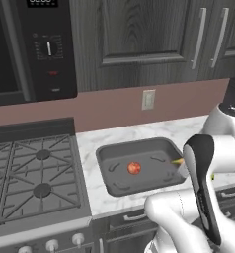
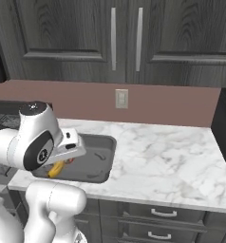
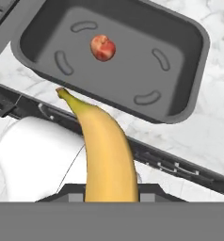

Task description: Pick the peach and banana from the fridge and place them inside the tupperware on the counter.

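The tupperware (image 1: pixel 103 174), a dark grey tray, sits on the white marble counter (image 1: pixel 139 132). The red-orange peach (image 1: pixel 134 168) lies inside it near the middle. My gripper (image 2: pixel 61 160) is shut on the yellow banana (image 3: pixel 107 150) and hovers over the tray's front edge. In the hand view the banana's dark tip points toward the tupperware (image 3: pixel 198 42), where the peach (image 3: pixel 103 48) rests. From the right base view the banana (image 2: pixel 55 169) hangs below the hand, over the tupperware (image 2: pixel 99 161). The fridge is out of view.
A black stove (image 1: pixel 30 178) adjoins the tray on the left, under a microwave (image 1: pixel 35 49). Dark wood cabinets (image 2: pixel 124 38) hang above. Open marble counter (image 2: pixel 172 156) stretches right of the tray. Drawers with silver handles (image 2: pixel 161 213) run below.
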You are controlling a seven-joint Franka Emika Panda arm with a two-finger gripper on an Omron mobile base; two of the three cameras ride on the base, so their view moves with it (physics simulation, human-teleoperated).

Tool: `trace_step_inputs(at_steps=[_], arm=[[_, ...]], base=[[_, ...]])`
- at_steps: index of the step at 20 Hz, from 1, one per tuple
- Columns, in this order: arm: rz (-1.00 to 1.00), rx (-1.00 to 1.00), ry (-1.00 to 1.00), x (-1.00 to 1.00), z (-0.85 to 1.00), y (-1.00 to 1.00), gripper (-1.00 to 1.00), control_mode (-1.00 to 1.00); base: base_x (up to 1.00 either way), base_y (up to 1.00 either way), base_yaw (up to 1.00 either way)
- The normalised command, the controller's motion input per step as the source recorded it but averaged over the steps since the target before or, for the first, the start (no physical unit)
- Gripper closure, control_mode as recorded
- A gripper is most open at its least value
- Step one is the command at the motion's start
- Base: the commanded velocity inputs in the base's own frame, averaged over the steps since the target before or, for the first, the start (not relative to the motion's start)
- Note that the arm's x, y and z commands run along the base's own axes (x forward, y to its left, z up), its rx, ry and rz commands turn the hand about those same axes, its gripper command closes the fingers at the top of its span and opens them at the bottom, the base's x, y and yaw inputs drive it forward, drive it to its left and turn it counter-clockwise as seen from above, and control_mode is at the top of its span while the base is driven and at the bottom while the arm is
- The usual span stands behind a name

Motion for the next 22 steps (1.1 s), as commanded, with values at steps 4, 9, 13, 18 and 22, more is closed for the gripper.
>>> trace_step_inputs(at_steps=[4, 9, 13, 18, 22], arm=[[0.0, 0.0, 0.0, 0.33, -0.4, 0.12, 1.0, -1.0], [0.04, 0.0, 0.0, 0.57, -0.33, 0.06, 1.0, -1.0], [0.05, 0.0, -0.03, 0.54, -0.39, 0.0, 1.0, -1.0], [0.03, -0.01, -0.11, 0.36, -0.39, 0.0, 1.0, -1.0], [0.02, -0.02, -0.11, 0.33, -0.34, 0.0, 1.0, -1.0]], base=[[0.0, 0.0, 0.0], [0.0, 0.0, 0.0], [0.0, 0.0, 0.0], [0.0, 0.0, 0.0], [0.0, 0.0, 0.0]])
